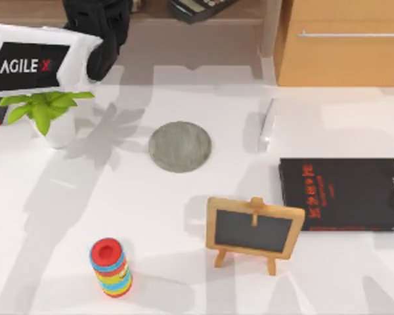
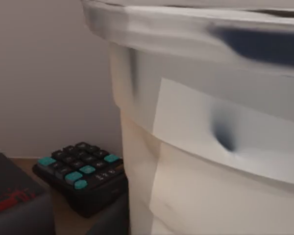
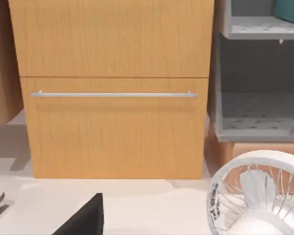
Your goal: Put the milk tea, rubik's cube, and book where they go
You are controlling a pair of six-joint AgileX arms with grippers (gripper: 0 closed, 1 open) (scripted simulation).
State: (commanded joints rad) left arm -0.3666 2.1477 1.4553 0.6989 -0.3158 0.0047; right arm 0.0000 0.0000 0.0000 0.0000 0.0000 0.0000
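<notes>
The milk tea (image 2: 210,147) is seen close against the left wrist camera, its white lid rim and pale wall taken in at near range. Whether it is gripped by the left gripper (image 1: 98,39) cannot be told. That gripper is reached into the recess at the table's far left, where a calculator (image 2: 81,174) lies just beside the cup. The step in hand is judged to be fetching the cup. A sure hold and an upright lift out of the recess would be called for next, probably towards the grey coaster (image 1: 180,146) at mid-table. A teal corner (image 3: 291,10) is glimpsed on a grey shelf by the right arm's camera.
</notes>
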